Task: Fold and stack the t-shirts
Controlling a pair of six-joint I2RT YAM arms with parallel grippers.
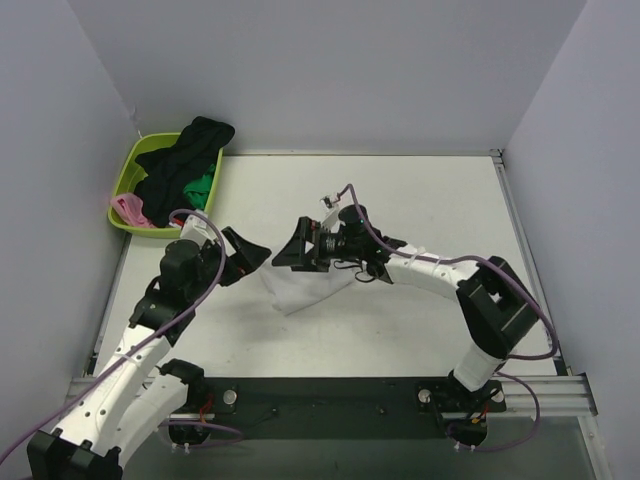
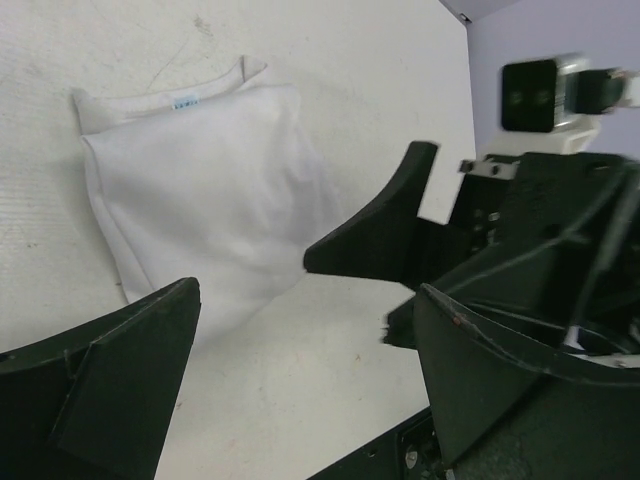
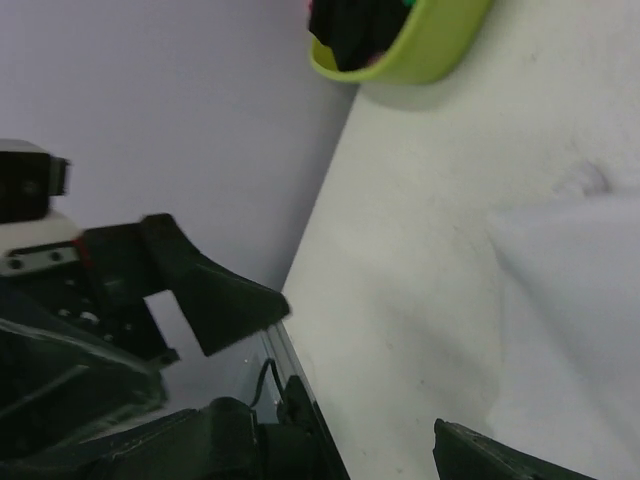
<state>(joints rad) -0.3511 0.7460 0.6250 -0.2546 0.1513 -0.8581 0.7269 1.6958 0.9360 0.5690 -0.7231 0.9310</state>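
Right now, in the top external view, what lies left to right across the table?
Lime green basket, left gripper, white t-shirt, right arm's elbow. The right gripper overlaps the shirt, so it is left out.

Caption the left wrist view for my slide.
Folded white t-shirt on the table, framed by the open left gripper, the right arm close opposite.

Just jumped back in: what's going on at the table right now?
Neither arm is holding anything. The left gripper and right gripper are both open and face each other close to the white t-shirt, which lies folded small on the table. The black t-shirt, green t-shirt and pink t-shirt sit heaped in the lime basket at the far left corner, so no stack exists yet.
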